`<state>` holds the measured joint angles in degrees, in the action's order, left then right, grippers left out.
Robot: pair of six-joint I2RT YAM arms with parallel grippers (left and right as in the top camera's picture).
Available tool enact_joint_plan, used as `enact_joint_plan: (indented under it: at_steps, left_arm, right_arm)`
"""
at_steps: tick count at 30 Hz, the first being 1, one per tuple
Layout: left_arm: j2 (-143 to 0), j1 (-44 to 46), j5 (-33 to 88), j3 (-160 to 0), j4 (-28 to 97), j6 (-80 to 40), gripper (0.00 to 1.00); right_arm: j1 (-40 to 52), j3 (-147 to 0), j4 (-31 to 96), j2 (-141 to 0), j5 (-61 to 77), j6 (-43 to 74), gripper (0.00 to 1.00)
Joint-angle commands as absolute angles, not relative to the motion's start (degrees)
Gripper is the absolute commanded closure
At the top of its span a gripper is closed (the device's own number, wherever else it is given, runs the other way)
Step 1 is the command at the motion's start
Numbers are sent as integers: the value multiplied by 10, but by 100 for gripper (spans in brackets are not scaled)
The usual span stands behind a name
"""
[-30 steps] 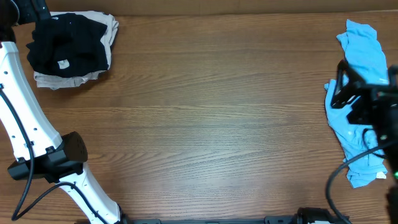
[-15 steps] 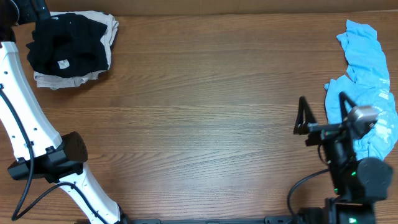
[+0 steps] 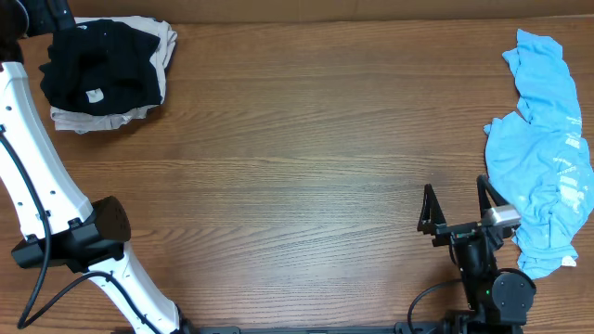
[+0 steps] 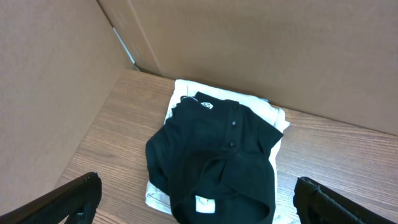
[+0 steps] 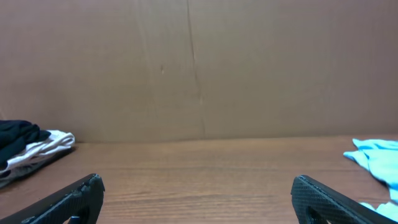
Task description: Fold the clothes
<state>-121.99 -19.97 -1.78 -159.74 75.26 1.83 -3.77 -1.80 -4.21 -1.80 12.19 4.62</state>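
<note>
A folded black shirt (image 3: 97, 70) with a small white tag lies on a folded white garment (image 3: 88, 119) at the table's far left corner; it also shows in the left wrist view (image 4: 214, 162). A crumpled light-blue shirt (image 3: 543, 158) lies along the right edge, and its edge shows in the right wrist view (image 5: 378, 158). My left gripper (image 4: 199, 202) is open and empty, hovering above the black shirt. My right gripper (image 3: 457, 209) is open and empty, low near the front edge, left of the blue shirt, pointing across the table.
Brown cardboard walls (image 5: 199, 68) stand along the back and left sides of the wooden table (image 3: 306, 167). The left arm's white links (image 3: 37, 186) run down the left side.
My right arm has pulled back from over the light-blue shirt toward the front edge and to the left, with its gripper open. The blue shirt now lies uncovered. The left arm has not moved.
</note>
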Motion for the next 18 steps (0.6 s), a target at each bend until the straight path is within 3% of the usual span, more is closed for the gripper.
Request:
enact_joint_plan:
  at_steps: [1, 18]
  left_arm:
    - [-1216, -199, -19, -1598, 752, 13, 0]
    - [-1216, -199, -19, -1598, 752, 13, 0]
  right_arm:
    - [-41, -4, -16, -5, 116, 46, 0]
    - [-41, -4, 35, -2, 119, 47, 0]
